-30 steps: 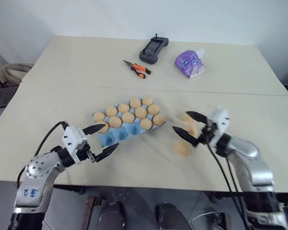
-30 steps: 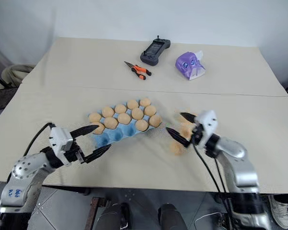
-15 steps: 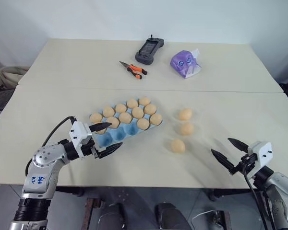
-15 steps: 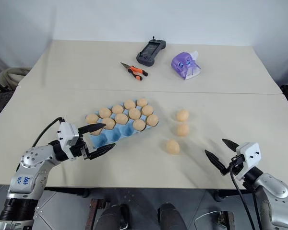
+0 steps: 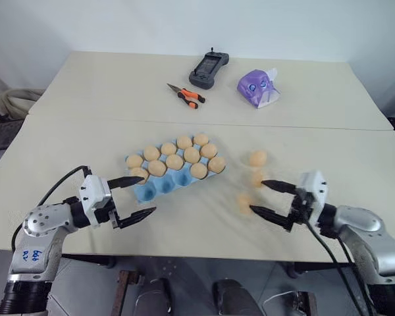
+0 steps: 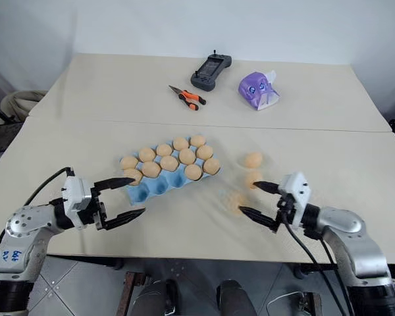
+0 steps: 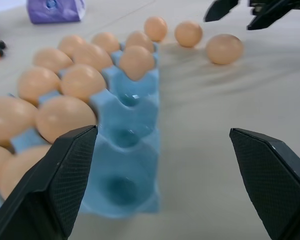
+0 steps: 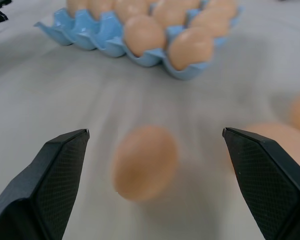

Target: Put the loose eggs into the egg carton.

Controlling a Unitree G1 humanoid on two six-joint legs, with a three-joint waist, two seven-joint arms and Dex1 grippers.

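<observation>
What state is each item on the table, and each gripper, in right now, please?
egg carton: lidless, partly filled, near-row cups empty.
loose eggs: three on the table, outside the carton.
left gripper: open, empty.
right gripper: open, empty, beside the eggs.
pliers: lying closed.

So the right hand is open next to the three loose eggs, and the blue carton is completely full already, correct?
Not quite. The egg carton is not full: the left wrist view shows empty blue cups along its near row. The rest holds: the right hand is open beside the three loose eggs.
</observation>
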